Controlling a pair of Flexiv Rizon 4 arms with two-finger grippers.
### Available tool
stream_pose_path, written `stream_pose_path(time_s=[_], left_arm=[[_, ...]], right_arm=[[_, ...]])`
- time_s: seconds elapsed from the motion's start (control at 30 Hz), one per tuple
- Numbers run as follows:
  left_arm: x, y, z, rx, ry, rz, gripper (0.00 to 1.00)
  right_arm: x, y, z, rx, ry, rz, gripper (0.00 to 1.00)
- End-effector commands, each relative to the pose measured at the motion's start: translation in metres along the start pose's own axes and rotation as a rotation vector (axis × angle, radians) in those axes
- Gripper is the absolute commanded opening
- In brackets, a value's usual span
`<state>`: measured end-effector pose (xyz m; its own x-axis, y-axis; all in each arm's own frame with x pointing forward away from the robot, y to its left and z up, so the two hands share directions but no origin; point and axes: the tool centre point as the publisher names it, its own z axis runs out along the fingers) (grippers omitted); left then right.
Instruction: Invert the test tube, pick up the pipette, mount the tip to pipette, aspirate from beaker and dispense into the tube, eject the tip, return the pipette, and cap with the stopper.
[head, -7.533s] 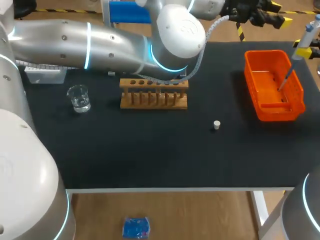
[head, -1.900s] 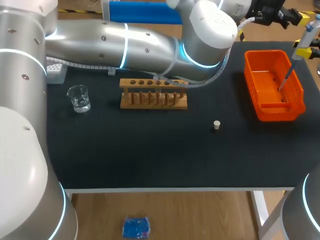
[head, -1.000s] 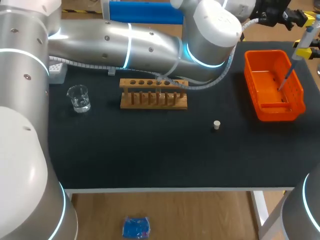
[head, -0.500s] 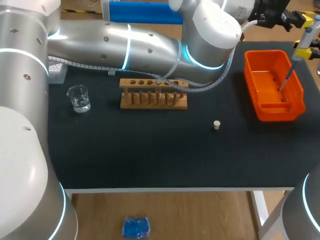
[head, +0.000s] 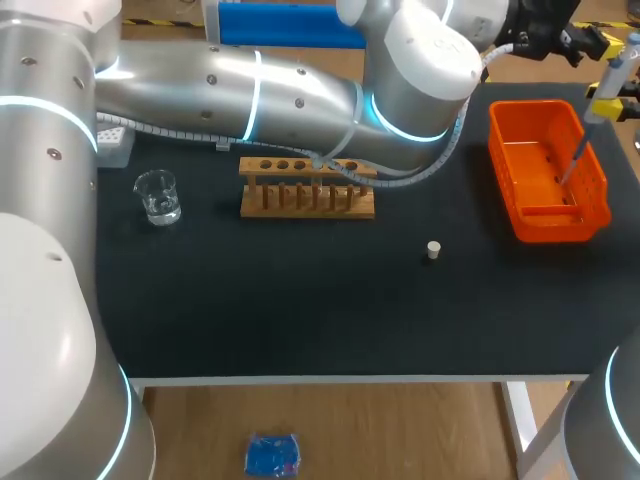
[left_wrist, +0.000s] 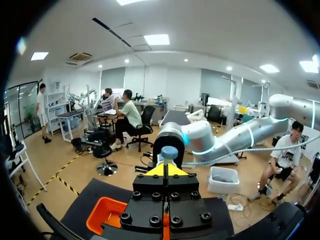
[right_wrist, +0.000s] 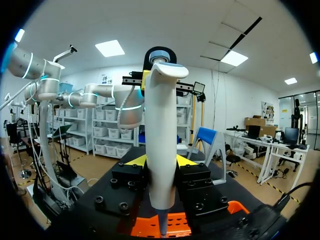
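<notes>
Starting with the right jaws, how do they stand?

They are clamped on the pipette (right_wrist: 161, 140). In the right wrist view its white body stands between the two yellow tips (right_wrist: 134, 160), and each tip presses it from its own side. They are apart only as wide as the body is thick.

And the left jaws?

The left arm (head: 230, 85) lies across the far side of the tabletop (head: 300, 310) and ends at about 1 o'clock. In the left wrist view its yellow tips (left_wrist: 155, 171) meet in one wedge, so the jaws are together and hold nothing. The round blue top of the pipette (left_wrist: 169, 152) is just ahead of this wedge. Whether they touch, I cannot tell.

Which way does the pipette point?

In the head view its long axis is tilted. The upper end (head: 622, 60) points to 1 o'clock, and the thin lower end goes toward 7 o'clock, down inside the orange basket (head: 530, 103). The basket sits at 2 o'clock on the tabletop. Whether the thin end touches the basket floor is too small to see.

Where are the other things?

The wooden rack (head: 307, 200) stands near the middle, a little toward 12 o'clock. The glass beaker (head: 157, 195) is at 9 o'clock from the rack, upright. The stopper (head: 433, 250) is alone at 4 o'clock from the rack, well apart from it and from the basket.
</notes>
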<state>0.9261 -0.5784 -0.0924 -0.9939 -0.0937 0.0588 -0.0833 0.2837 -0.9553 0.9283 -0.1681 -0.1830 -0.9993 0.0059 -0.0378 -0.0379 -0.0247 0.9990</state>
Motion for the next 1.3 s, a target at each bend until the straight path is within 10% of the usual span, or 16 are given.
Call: stream_pose_path(time_s=[0.03,1.3], left_arm=[[-0.001,0.01,0.006,0.054,0.0,-0.001,0.0],[-0.001,0.032,0.016,0.019,-0.004,-0.003,0.0]], right_arm=[[-0.002,0.005,-0.001,0.0,0.006,-0.001,0.0],[-0.002,0.005,-0.001,0.0,0.006,-0.001,0.0]])
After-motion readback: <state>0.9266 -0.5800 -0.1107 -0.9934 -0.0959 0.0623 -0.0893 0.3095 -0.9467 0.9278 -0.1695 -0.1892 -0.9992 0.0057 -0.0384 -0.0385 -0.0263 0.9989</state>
